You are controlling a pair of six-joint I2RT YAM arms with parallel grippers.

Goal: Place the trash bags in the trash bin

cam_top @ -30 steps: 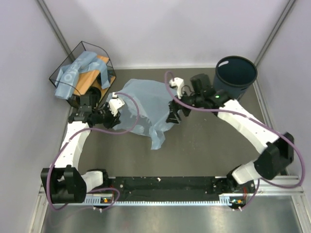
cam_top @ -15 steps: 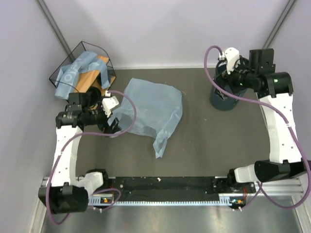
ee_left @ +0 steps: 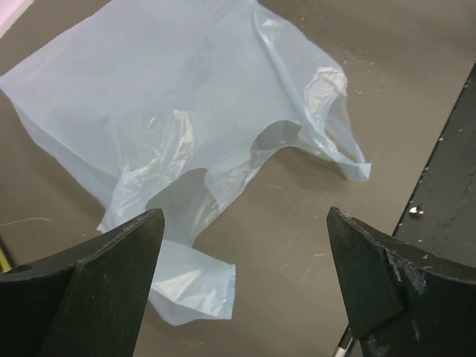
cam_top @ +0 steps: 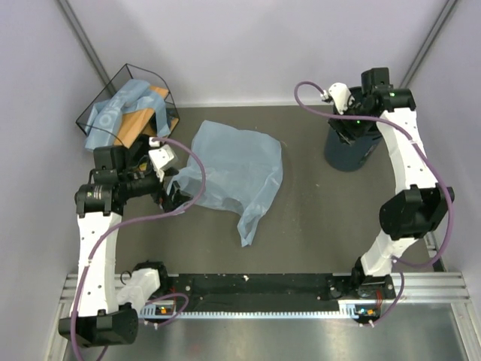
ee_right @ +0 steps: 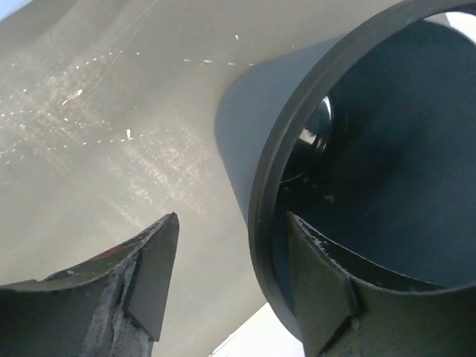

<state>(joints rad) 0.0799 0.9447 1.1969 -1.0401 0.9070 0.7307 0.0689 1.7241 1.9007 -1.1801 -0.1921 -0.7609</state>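
Across the dark table, 1 light-blue trash bag lies spread flat left of centre, wider than the trash bin at the far right, so it could drape over the rim instead of dropping in. More bags fill the wire basket at far left. Around that rim the right gripper stands part-open, clamping nothing; a pinch might tip the bin. Above the film the left gripper hangs wide, empty; thin plastic may slip.

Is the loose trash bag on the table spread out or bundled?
Spread out: the trash bag lies flattened on the table, its handles showing.
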